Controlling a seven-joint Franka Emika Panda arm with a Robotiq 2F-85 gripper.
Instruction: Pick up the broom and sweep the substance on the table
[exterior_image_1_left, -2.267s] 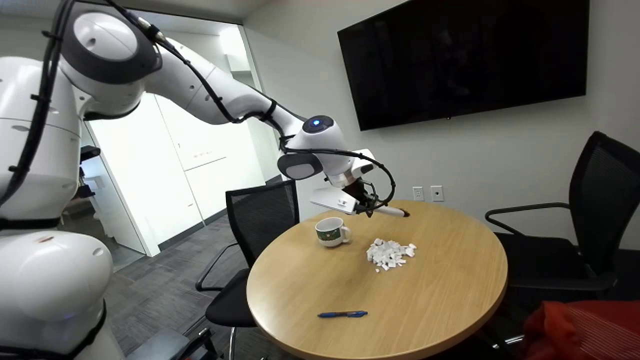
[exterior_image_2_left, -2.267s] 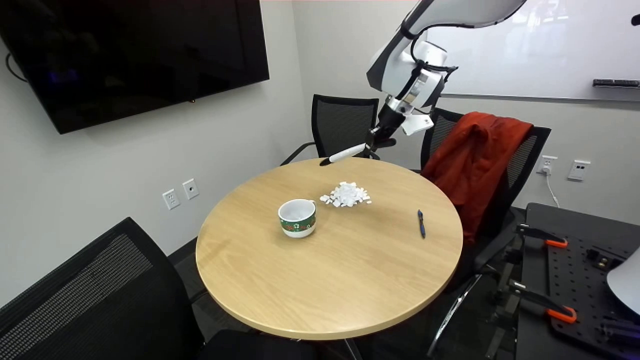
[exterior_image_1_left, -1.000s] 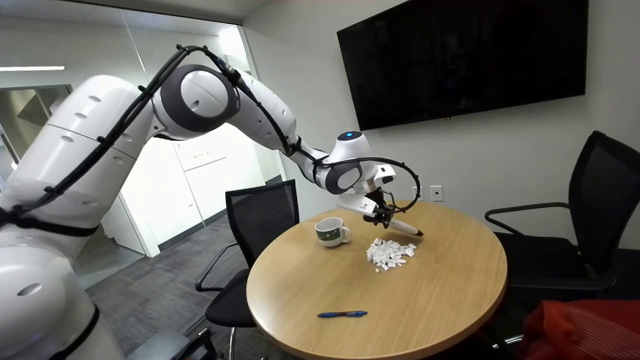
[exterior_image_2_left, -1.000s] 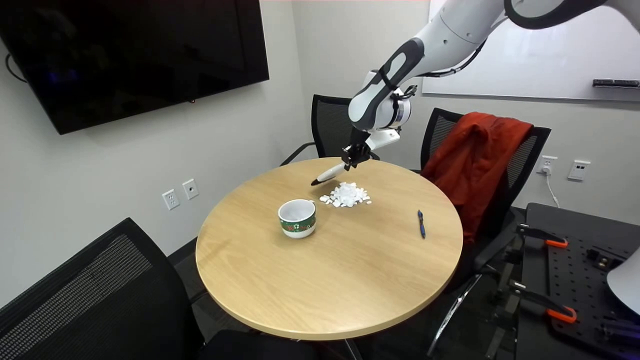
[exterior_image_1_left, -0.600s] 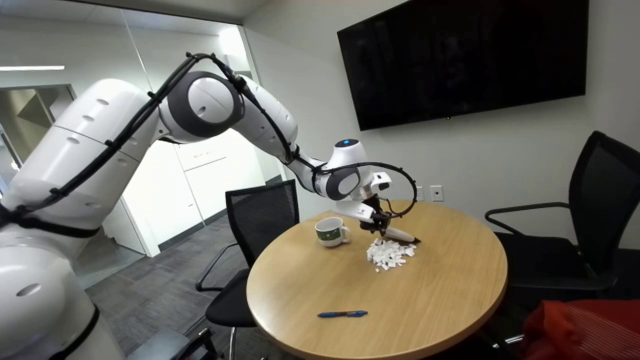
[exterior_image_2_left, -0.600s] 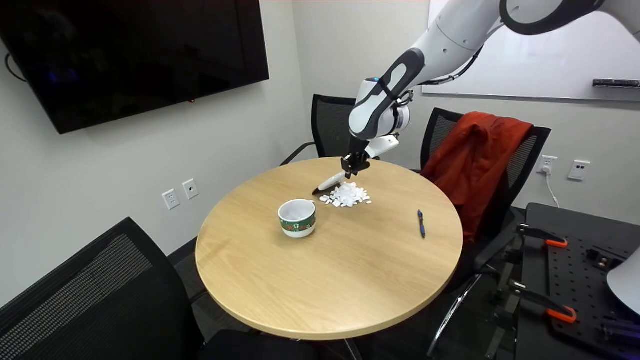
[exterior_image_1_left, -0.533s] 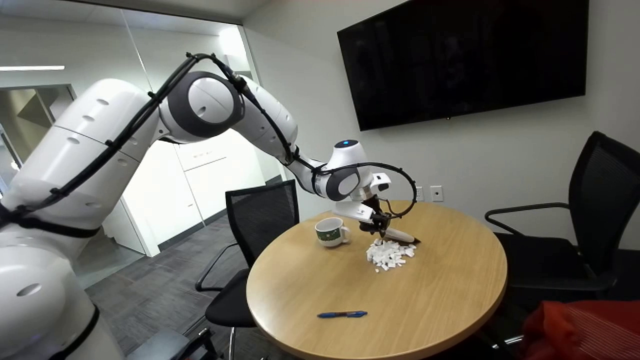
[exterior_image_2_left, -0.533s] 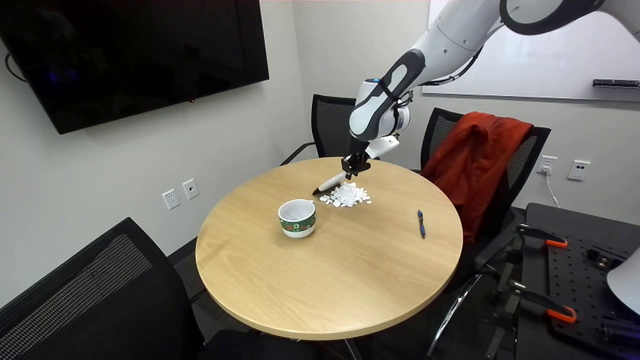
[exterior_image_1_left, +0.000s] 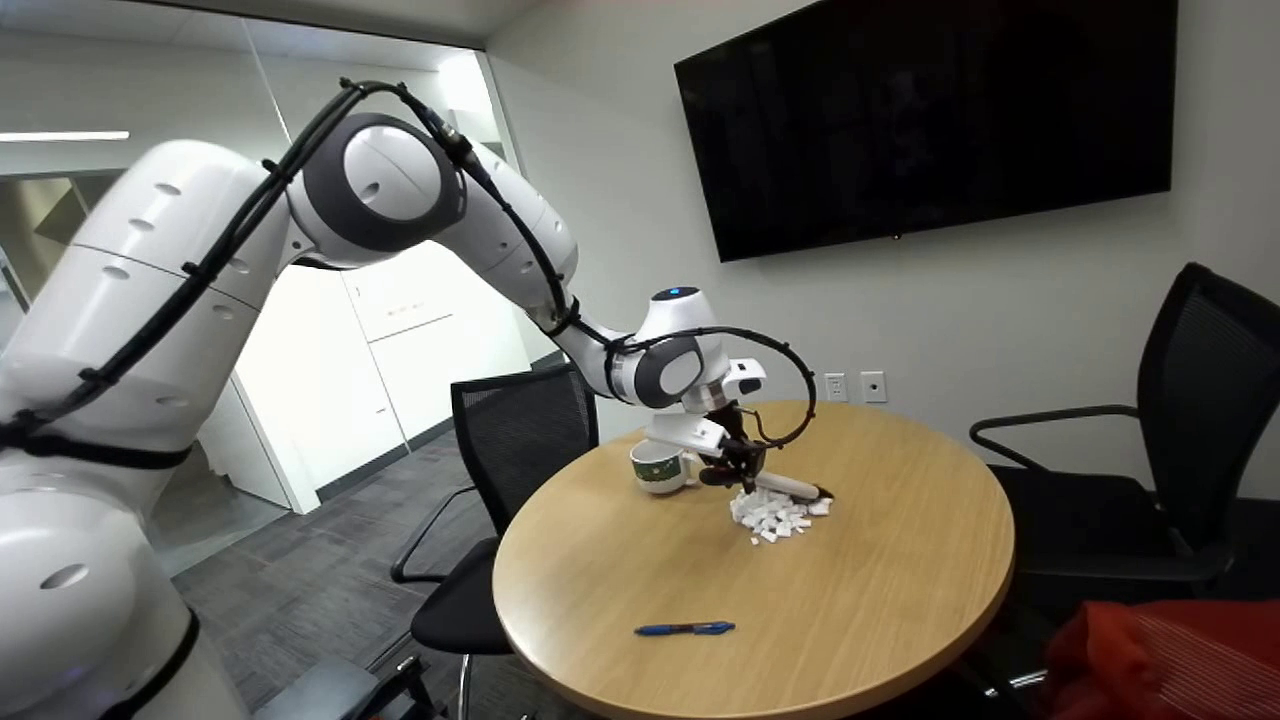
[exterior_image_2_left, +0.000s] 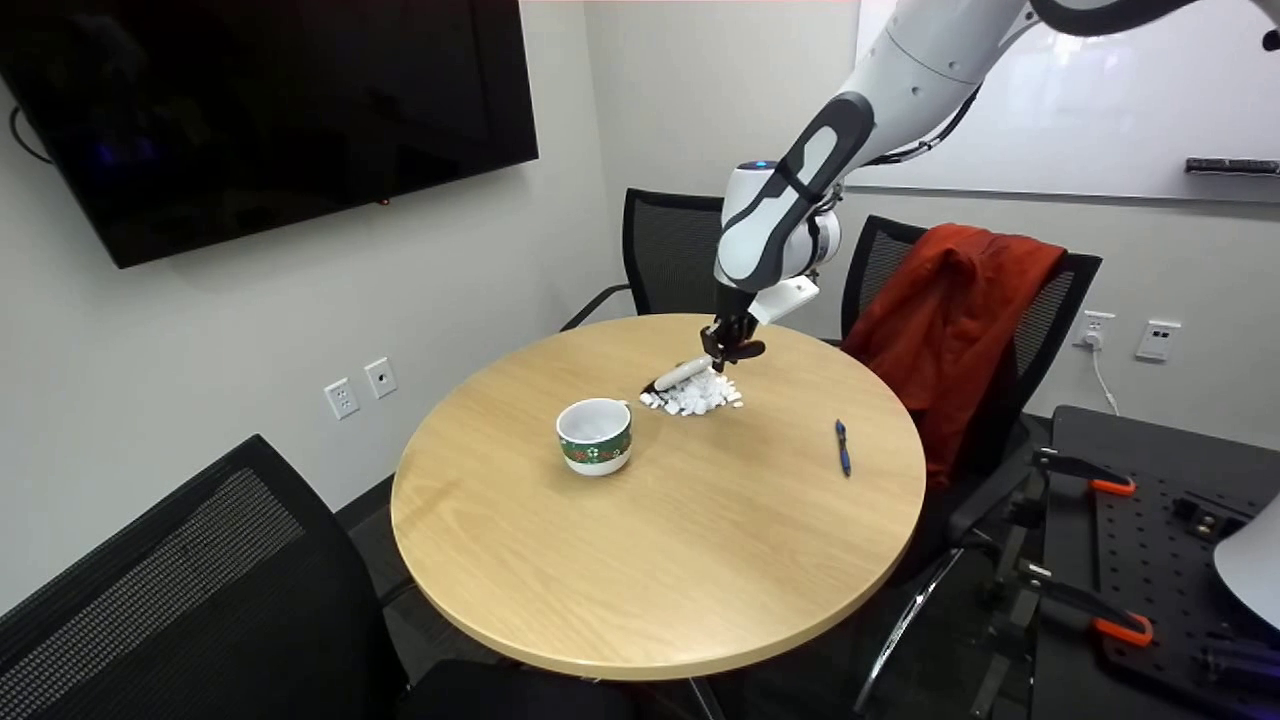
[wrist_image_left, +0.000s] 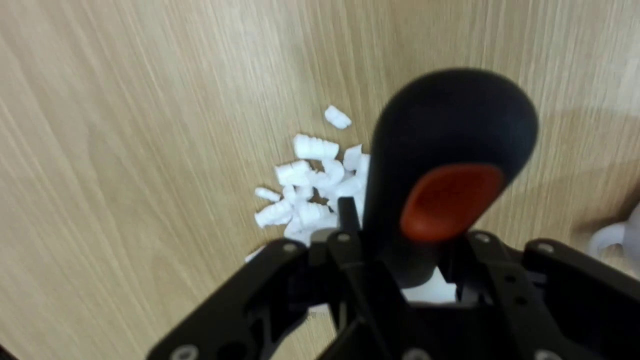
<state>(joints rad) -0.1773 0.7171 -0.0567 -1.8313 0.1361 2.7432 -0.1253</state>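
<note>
My gripper is shut on the broom's dark handle, which has a reddish-orange oval and fills the space between the fingers in the wrist view. The broom's pale head has dark bristles at its end and lies low at one edge of the white crumbs. In an exterior view the head covers part of the crumbs. Whether the bristles touch the tabletop is hard to tell. The crumbs sit in a loose pile on the round tan table, partly hidden by handle and fingers.
A white and green mug stands on the table near the crumbs, close to the gripper in an exterior view. A blue pen lies on the table. Black chairs surround it, one with a red jacket.
The gripper has come down from above the table with the broom still held. In the last half second the broom head has moved onto the crumbs' edge. Mug and pen have not moved.
</note>
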